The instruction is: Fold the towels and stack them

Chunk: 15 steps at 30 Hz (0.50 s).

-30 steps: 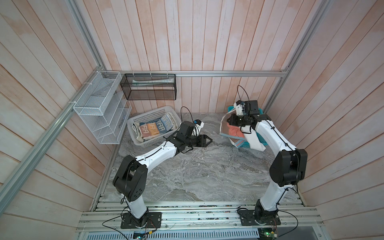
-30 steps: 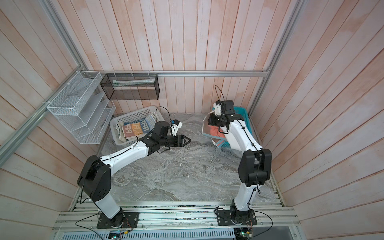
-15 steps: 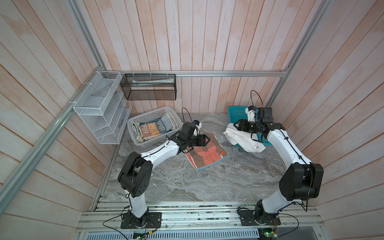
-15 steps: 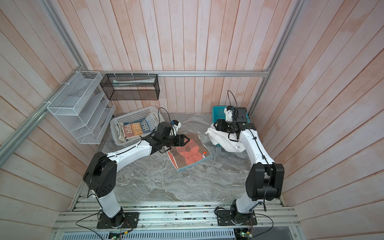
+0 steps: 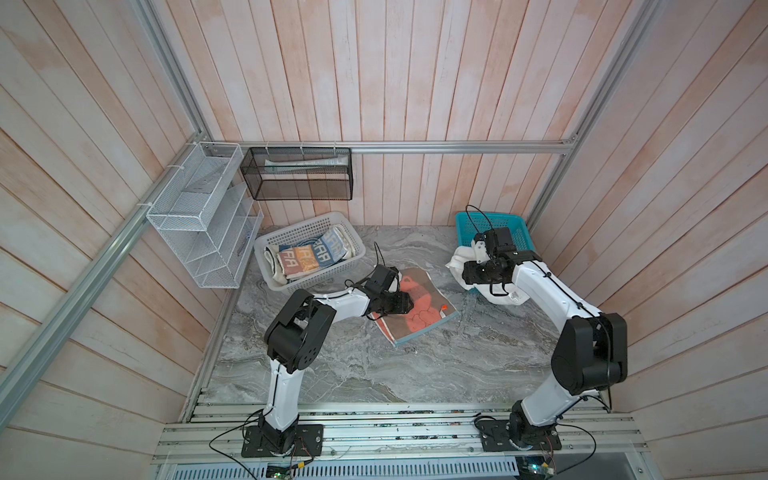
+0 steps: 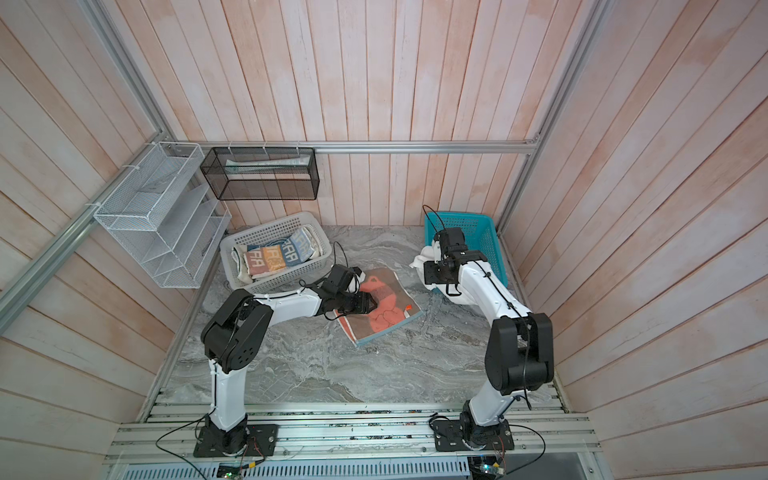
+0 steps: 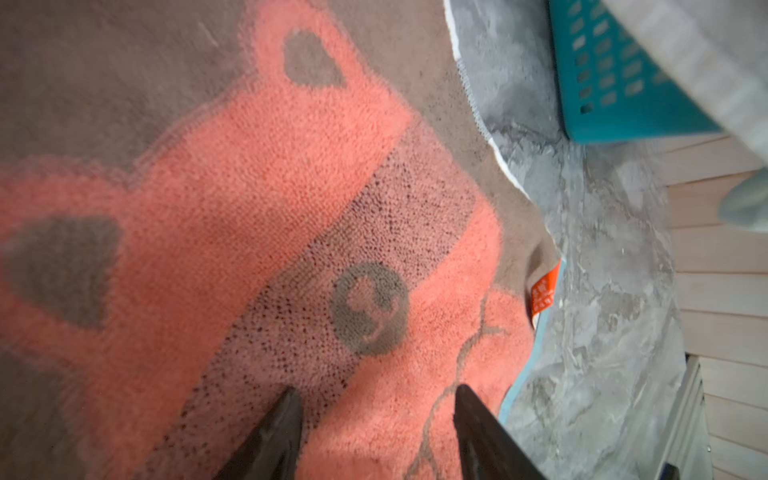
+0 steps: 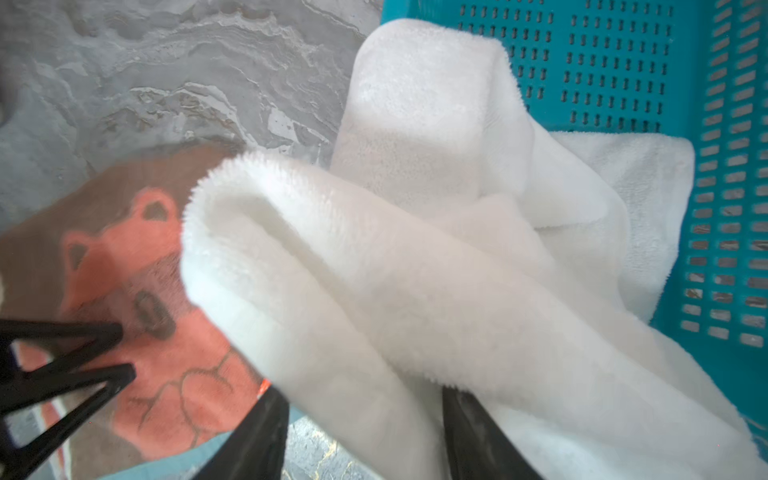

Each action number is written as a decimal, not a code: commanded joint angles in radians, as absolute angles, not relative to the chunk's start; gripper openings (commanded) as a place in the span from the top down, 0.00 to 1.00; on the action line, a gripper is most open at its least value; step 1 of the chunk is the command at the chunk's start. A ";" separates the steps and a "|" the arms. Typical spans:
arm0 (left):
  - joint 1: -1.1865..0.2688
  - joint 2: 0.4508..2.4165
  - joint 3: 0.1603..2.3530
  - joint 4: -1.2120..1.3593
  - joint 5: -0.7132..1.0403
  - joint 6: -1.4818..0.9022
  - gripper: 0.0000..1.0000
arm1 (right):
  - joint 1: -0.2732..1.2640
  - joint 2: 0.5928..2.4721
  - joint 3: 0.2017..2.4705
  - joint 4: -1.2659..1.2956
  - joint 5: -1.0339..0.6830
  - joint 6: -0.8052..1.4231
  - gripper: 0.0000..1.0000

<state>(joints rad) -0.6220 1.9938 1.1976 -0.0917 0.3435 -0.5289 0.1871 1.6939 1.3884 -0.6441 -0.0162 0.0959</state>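
The salmon-and-brown terry towel with a bear figure (image 5: pixel 424 316) lies flat near the middle of the grey marbled counter (image 5: pixel 374 374). It is close to but clear of both baskets, likely so that each edge can be reached for folding. A pale blue strip shows along its near edge, though I cannot tell whether that is its reverse side or a second layer.

The left claw (image 5: pixel 409 305) hangs over the bear figure with its jaws spread and nothing between them. In the left wrist view the dark fingertips (image 7: pixel 282 415) are at or just above the pile, and I cannot tell whether they touch. I judge this pose to be smoothing or pinning the cloth, not lifting it.

The large plain white fleece towel (image 5: pixel 457 259) is draped in thick, loose rolls over the rim of the perforated teal plastic basket (image 5: pixel 494 216). It lies half inside the basket and half on the counter. The right claw (image 8: pixel 365 399) sits at this bundle, and a fat fold fills the gap between its fingers. Whether the claw is squeezing the fold or only straddling it cannot be told. The bulk is soft enough to slump or drag if pulled by one fold.

The white, blue and orange lettered towel (image 5: pixel 309 259) already lies folded in the white slotted plastic basket (image 5: pixel 299 222), which seems to be where the stack goes.
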 commanded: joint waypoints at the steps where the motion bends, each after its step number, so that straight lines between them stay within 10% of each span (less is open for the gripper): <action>1: -0.629 1.939 1.004 -0.131 0.343 -0.585 0.39 | 0.192 1.754 1.502 -0.714 0.123 0.086 0.73; 4: -0.628 1.847 0.890 -0.139 0.328 -0.594 0.39 | 0.180 1.794 1.583 -0.725 0.207 0.091 1.00; 9: -0.622 1.677 0.827 -0.244 0.244 -0.552 0.39 | 0.057 1.896 1.775 -0.736 0.207 0.118 1.00; 15: -0.616 1.438 0.786 -0.410 0.106 -0.559 0.39 | 0.041 2.011 2.056 -0.950 0.233 0.121 0.53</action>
